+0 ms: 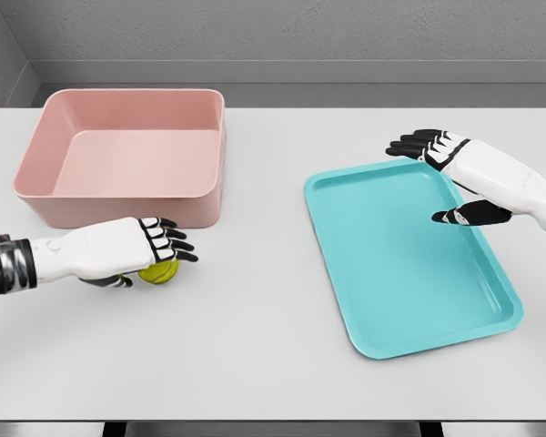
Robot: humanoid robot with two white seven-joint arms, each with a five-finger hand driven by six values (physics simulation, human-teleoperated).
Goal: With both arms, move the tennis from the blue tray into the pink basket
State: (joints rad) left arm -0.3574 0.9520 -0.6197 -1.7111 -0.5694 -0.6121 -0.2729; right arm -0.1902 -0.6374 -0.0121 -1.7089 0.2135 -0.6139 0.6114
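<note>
At the far left, the left arm came in low across the grey worktop (pixel 255 364), its white forearm lying almost level. The left hand (pixel 146 250) sat just in front of the pink basket (pixel 127 205), palm down, with its dark fingers (pixel 175 244) curved over the top of the tennis ball (pixel 159 272). The yellow-green ball showed under the fingers and looked to be resting on the worktop, outside both containers; whether the hand truly clamped it or only cupped it could not be told from this view. The basket stood behind the hand at the upper left, upright, its open inside showing only bare pink floor and walls.

Toward the right, well apart from the basket, the blue tray (pixel 409 341) lay flat on the worktop, turned slightly at an angle, with nothing visible on its surface. The right arm entered from the right edge and reached over the tray's upper right corner. The right hand (pixel 441 159) hovered there with fingers stretched out and loosely spread, thumb pointing down over the tray, holding nothing.
</note>
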